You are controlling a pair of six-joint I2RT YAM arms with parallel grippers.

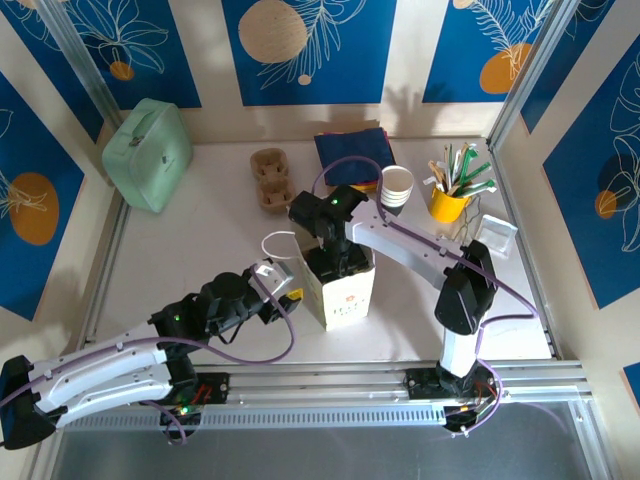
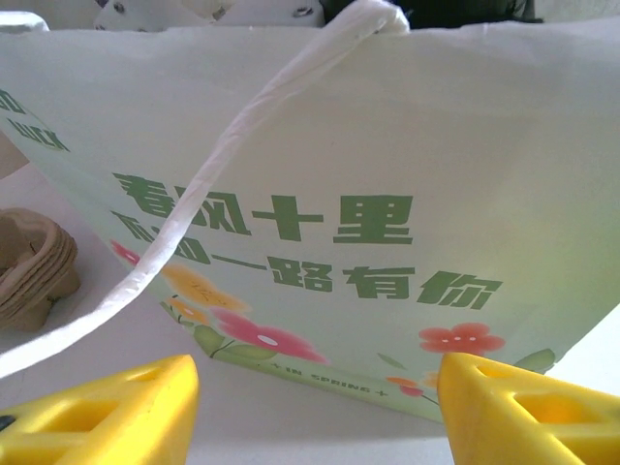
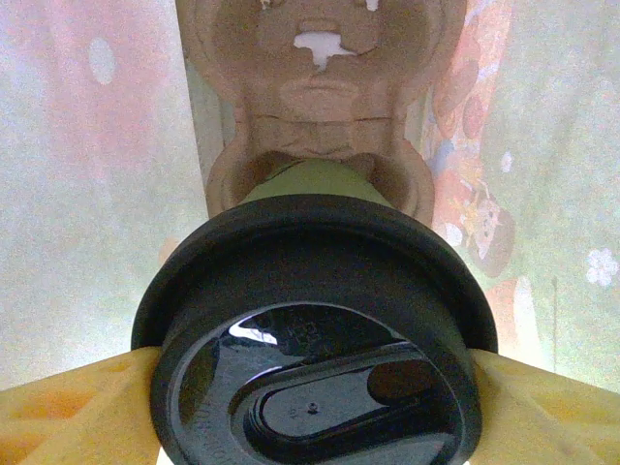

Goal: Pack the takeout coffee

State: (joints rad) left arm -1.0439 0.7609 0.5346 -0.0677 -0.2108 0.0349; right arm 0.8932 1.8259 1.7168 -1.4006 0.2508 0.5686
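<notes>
Two claws work at one paper bag [image 1: 345, 295]. The right claw [image 3: 310, 368] is inside the bag, its fingers [image 3: 68, 417] pressed against both sides of the black lid of the takeout coffee [image 3: 320, 252]. A pulp cup carrier [image 3: 320, 87] lies beyond the fingertips. The left claw [image 2: 310, 426] stands wide with nothing between its fingers, and the bag's printed side is just ahead of it.

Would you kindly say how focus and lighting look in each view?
Top external: sharp, with shadows on the sunlit back wall. Left wrist: paper bag print sharp, near yellow fingers blurred. Right wrist: light glows through the bag walls; takeout coffee lid has a small glare spot.
</notes>
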